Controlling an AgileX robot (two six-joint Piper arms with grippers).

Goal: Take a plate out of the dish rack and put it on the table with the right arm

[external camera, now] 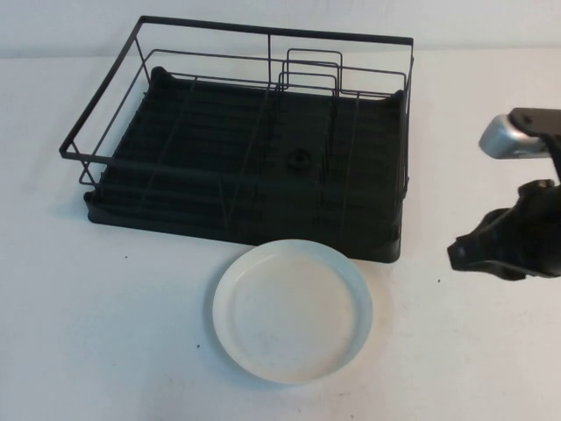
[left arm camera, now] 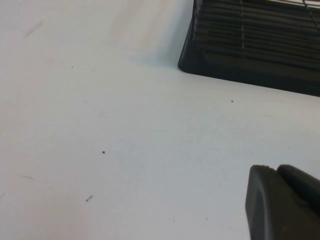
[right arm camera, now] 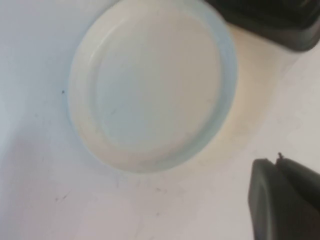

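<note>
The round white plate (external camera: 292, 311) lies flat on the white table (external camera: 105, 333), just in front of the black wire dish rack (external camera: 245, 158). The rack holds no plate. My right gripper (external camera: 465, 256) hangs to the right of the plate, apart from it, shut and empty. In the right wrist view the plate (right arm camera: 152, 82) lies beyond the shut gripper (right arm camera: 276, 162). My left gripper (left arm camera: 274, 170) is shut and empty over bare table, with a corner of the rack's drip tray (left arm camera: 250, 45) beyond it. The left arm is out of the high view.
The right arm's silver ribbed part (external camera: 508, 136) sits at the right edge, beside the rack's right end. Bare table lies to the left of the plate and in front of the rack. Small dark specks (left arm camera: 103, 152) dot the surface.
</note>
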